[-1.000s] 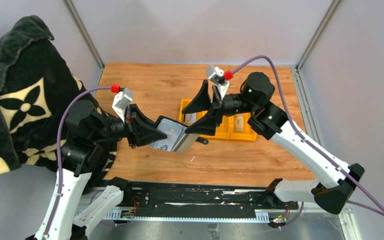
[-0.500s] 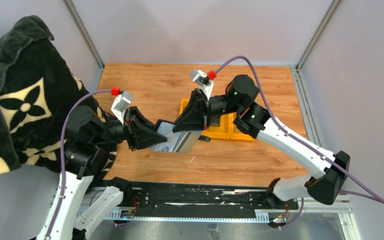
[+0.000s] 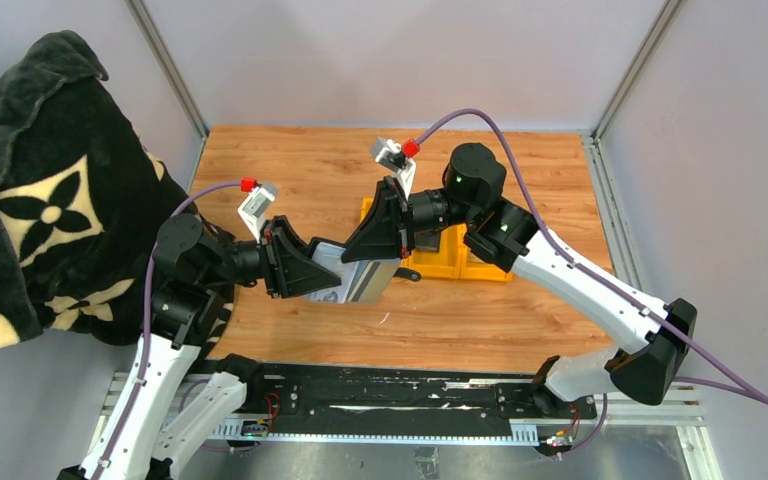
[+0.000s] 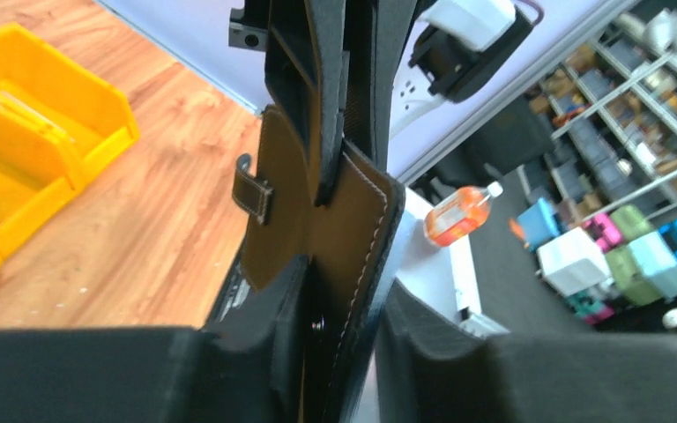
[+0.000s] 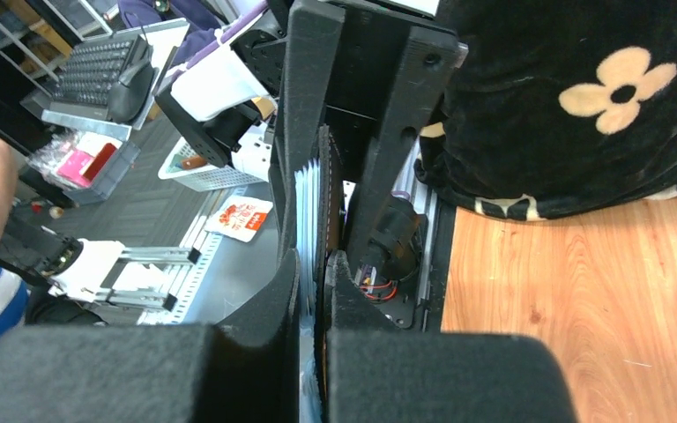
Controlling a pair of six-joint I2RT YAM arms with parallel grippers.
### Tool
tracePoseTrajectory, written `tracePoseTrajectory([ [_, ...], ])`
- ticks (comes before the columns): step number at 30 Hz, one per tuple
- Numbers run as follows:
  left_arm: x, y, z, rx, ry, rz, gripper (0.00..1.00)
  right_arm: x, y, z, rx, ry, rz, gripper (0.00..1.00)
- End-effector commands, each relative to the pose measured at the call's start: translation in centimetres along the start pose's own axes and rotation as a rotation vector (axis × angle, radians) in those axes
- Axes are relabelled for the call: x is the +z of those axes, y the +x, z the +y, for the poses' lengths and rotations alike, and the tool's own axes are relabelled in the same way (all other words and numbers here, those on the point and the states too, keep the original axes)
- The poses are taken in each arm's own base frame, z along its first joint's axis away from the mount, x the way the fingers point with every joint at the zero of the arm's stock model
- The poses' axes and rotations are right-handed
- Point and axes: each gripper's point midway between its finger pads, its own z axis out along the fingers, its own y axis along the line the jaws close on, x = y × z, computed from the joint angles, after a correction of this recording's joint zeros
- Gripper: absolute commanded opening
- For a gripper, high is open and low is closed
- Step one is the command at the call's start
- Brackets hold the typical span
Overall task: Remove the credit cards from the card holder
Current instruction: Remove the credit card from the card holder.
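The card holder (image 3: 335, 268) hangs in mid-air over the table's near middle, and my left gripper (image 3: 305, 270) is shut on its left end. In the left wrist view its dark leather side stands edge-on between my left gripper's (image 4: 339, 330) pads, and its strap tab sticks out beyond them to the left. The credit cards (image 3: 368, 282) show as silvery edges at the holder's right end. My right gripper (image 3: 385, 243) is shut there. In the right wrist view the whitish cards (image 5: 307, 198) lie edge-on between my right gripper's (image 5: 314, 295) pads, beside the holder's dark wall (image 5: 327, 189).
Yellow bins (image 3: 480, 268) stand on the wooden table just behind and right of the grippers, with a card-like piece inside. A black blanket with cream flowers (image 3: 30, 190) fills the left side. A metal rail (image 3: 380, 395) runs along the near edge.
My right gripper was open to the right of the holder. It has moved left and shut on the holder's right end. The left arm shifted slightly, still gripping.
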Motion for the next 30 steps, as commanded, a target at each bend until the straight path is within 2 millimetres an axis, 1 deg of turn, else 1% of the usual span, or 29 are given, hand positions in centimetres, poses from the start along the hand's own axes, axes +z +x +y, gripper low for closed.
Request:
tracePoseTrajectory([
  [1, 0.1, -0.6, -0.4, 0.01, 0.008, -0.025, 0.21, 0.4, -1.7, 1.2, -0.058, -0.026, -0.023, 0.01],
  [2, 0.1, -0.7, -0.2, 0.011, 0.002, -0.03, 0.15, 0.4, -1.8, 1.1, -0.054, -0.026, -0.024, 0.05],
  [3, 0.2, -0.8, 0.0, 0.008, -0.007, -0.034, 0.08, 0.4, -1.9, 1.1, -0.051, -0.022, -0.026, 0.15],
  [4, 0.2, -0.9, 0.2, 0.007, -0.012, -0.036, 0.05, 0.3, -2.0, 1.0, -0.052, -0.012, -0.031, 0.22],
  [5, 0.3, -1.0, 0.4, 0.005, -0.018, -0.038, 0.03, 0.1, -2.4, 0.8, -0.056, 0.008, -0.042, 0.26],
  [6, 0.3, -1.1, 0.6, 0.005, -0.026, -0.042, 0.02, -0.4, -2.7, 0.4, -0.051, 0.046, -0.056, 0.35],
  [8, 0.4, -1.2, 1.0, 0.014, -0.035, -0.043, 0.0, -2.0, -4.3, -0.7, -0.056, 0.162, -0.121, 0.44],
  [10, 0.5, -1.4, 1.2, 0.024, -0.037, -0.051, 0.0, -4.5, -6.4, -2.0, -0.053, 0.321, -0.226, 0.49],
  [11, 0.6, -1.6, 1.5, 0.024, -0.045, -0.061, 0.0, -5.8, -6.8, -2.5, -0.038, 0.384, -0.274, 0.51],
  [12, 0.7, -1.9, 1.8, 0.028, -0.055, -0.073, 0.0, -6.7, -7.1, -2.3, -0.036, 0.412, -0.313, 0.52],
  [13, 0.8, -2.1, 2.2, 0.029, -0.069, -0.083, 0.0, -7.4, -7.5, -1.4, -0.049, 0.415, -0.348, 0.52],
  [16, 0.9, -3.0, 3.3, 0.044, -0.12, -0.118, 0.0, -7.4, -6.6, -0.3, 0.019, 0.368, -0.36, 0.51],
  [20, 0.9, -3.7, 3.8, 0.066, -0.15, -0.15, 0.0, -6.6, -4.0, 1.0, 0.116, 0.253, -0.334, 0.46],
  [22, 0.8, -3.9, 4.1, 0.066, -0.167, -0.164, 0.0, -6.2, -2.5, 1.0, 0.151, 0.23, -0.317, 0.45],
  [24, 0.7, -4.1, 4.7, 0.056, -0.196, -0.189, 0.0, -5.8, -1.4, 1.0, 0.17, 0.218, -0.303, 0.45],
  [25, 0.7, -4.2, 4.7, 0.047, -0.195, -0.201, 0.0, -5.5, -0.9, 0.9, 0.183, 0.214, -0.293, 0.45],
  [30, 1.0, -4.1, 4.4, 0.003, -0.156, -0.211, 0.0, -4.5, 1.3, -0.9, 0.281, 0.203, -0.264, 0.43],
])
